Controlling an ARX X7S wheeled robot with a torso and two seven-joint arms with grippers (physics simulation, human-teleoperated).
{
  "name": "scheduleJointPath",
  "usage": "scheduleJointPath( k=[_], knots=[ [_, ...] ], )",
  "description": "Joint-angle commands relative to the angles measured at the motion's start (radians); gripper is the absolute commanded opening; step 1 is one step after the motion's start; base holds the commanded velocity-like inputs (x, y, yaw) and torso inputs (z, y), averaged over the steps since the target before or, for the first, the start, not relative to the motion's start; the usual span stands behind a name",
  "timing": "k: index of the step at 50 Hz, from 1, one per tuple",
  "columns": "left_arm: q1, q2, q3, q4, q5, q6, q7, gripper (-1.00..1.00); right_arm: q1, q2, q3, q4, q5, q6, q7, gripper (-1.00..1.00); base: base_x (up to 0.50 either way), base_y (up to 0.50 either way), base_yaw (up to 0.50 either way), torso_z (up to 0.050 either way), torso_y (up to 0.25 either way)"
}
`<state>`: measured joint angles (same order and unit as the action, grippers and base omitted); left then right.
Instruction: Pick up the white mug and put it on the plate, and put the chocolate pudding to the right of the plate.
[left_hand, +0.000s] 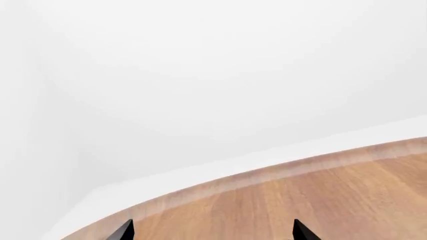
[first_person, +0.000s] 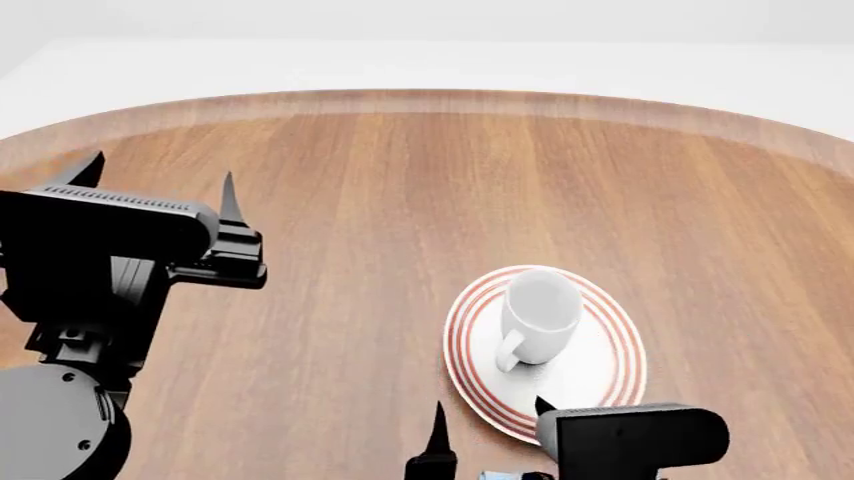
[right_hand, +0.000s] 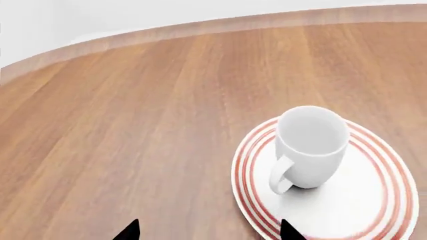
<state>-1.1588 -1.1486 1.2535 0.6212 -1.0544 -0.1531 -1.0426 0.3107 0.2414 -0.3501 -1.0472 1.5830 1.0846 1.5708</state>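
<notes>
Just ahead of my right gripper (right_hand: 208, 231), past the tips and a bit to the right, the plain glossy white ceramic mug (right_hand: 311, 146) stands upright on the round white plate with red rings round its rim (right_hand: 373, 210), handle turned back toward me. Mug sits w/in the rings, nothing holding it, so I'd call that half of the job done.

My right fingers are spread wide, both black tips (right_hand: 127, 231) apart w/ bare wood between them, pinching nothing. They hang close to the near edge of the plate, not touching it as far as I can tell.

My left gripper (first_person: 158, 185) is well off to the left of the plate, raised over the round wooden table (first_person: 347, 200), fingers also spread and empty. From its wrist cam only the table's far edge and white surroundings show, no task items.

Left to do, by my reckoning: the choc pudding. A sliver of light blue (first_person: 514, 476) peeks out at the head view's lower edge, between my right fingertips and below them, too small to say for sure it's the carton. Nothing lies to the right of the plate, so that step isn't done yet. Next I'd judge the right arm needs to get at that carton and set it beside the plate's right rim w/o bumping the mug.
</notes>
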Motion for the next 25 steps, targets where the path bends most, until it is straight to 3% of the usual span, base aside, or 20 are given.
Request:
scheduleJointPath(
  k=[1,25],
  knots=[
    [0.011,0.019,-0.026,0.006,0.013,-0.005,0.02,1.0,-0.082,-0.035,0.068,0.0,-0.018,0.03,0.0,1.0,0.0,0.0,0.0,0.0,0.0],
    [0.038,0.028,-0.024,-0.018,0.014,0.018,0.024,1.0,-0.176,-0.049,0.053,0.04,-0.014,0.04,0.0,1.0,0.0,0.0,0.0,0.0,0.0]
  ],
)
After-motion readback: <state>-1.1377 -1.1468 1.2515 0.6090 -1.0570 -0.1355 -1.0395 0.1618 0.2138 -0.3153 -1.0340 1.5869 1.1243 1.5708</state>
